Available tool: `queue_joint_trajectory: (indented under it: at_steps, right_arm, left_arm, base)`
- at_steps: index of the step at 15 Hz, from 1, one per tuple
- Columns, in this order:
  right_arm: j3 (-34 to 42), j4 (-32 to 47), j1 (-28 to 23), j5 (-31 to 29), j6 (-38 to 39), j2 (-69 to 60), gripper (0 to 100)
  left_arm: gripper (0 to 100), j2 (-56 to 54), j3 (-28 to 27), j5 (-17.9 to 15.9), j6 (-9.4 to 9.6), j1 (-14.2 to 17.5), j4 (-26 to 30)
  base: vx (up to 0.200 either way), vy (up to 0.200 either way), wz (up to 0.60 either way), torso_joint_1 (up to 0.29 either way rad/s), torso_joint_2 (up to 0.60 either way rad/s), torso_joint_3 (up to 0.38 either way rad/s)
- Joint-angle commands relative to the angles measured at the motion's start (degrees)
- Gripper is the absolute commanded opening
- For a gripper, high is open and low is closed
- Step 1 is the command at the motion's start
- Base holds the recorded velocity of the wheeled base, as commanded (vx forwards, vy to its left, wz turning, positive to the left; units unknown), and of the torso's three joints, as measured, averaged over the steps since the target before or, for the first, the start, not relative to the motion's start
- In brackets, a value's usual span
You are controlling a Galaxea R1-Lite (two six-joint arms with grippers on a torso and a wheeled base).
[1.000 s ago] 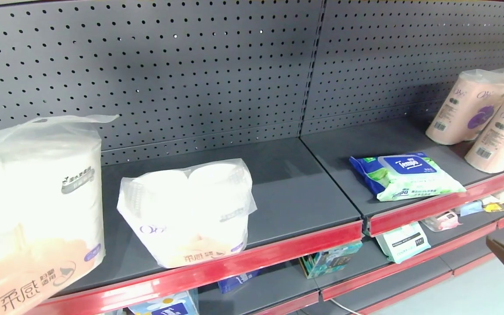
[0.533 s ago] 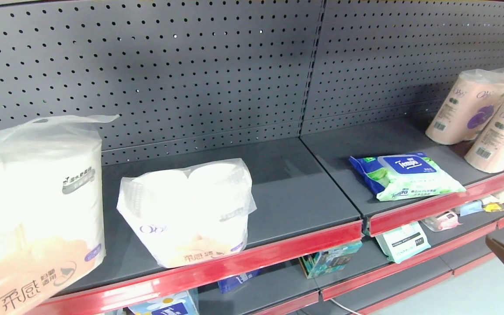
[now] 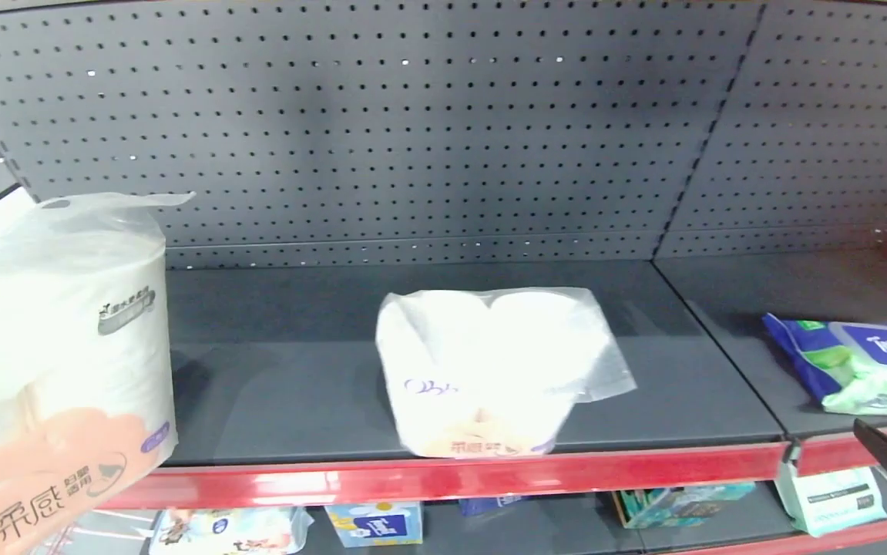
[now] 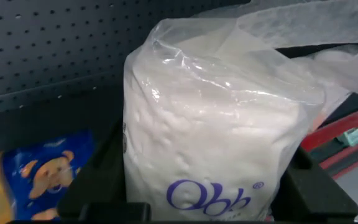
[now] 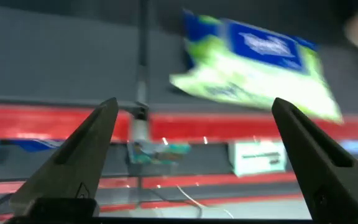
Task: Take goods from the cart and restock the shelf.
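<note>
Two white plastic-wrapped toilet-roll packs, held toilet-roll pack (image 3: 65,347) at lower left, left gripper (image 4: 207,186) with jaws clamped on its sides, shelved toilet-roll pack (image 3: 489,370) mid-frame on grey red-edged shelf (image 3: 281,401), one blue-green wipes pouch (image 3: 867,366) at right edge, right gripper (image 5: 194,106) with jaws spread wide, empty

From the head, down onto the shelf (image 3: 281,385); left wrist tight on tissue pack (image 4: 216,143); right wrist low, sharing wipes pack (image 5: 260,68) (image 3: 867,370).
</note>
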Motion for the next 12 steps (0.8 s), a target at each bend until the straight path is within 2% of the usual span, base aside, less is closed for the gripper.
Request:
queue_joint_trajectory:
  at_steps: [1,4,12]
  right_arm:
    - [0.2,0.0,0.0,0.1,-0.1,-0.6,100]
    - [1.4,0.0,0.0,0.1,-1.4,-1.9,100]
    - [4.0,0.3,-0.1,0.0,-1.5,-6.4,100]
  left_arm:
    - [0,-0.1,0.0,0.0,0.02,0.0,0.0]
    - [0,-0.1,0.1,-0.1,0.02,0.0,0.0]
    - [0,-0.7,1.0,0.3,0.37,0.0,0.0]
  base:
    - [0.000,0.000,0.60,-0.002,0.00,0.002]
    - [0.000,0.000,0.60,0.001,0.00,0.002]
    - [0.000,0.000,0.00,0.000,0.00,0.000]
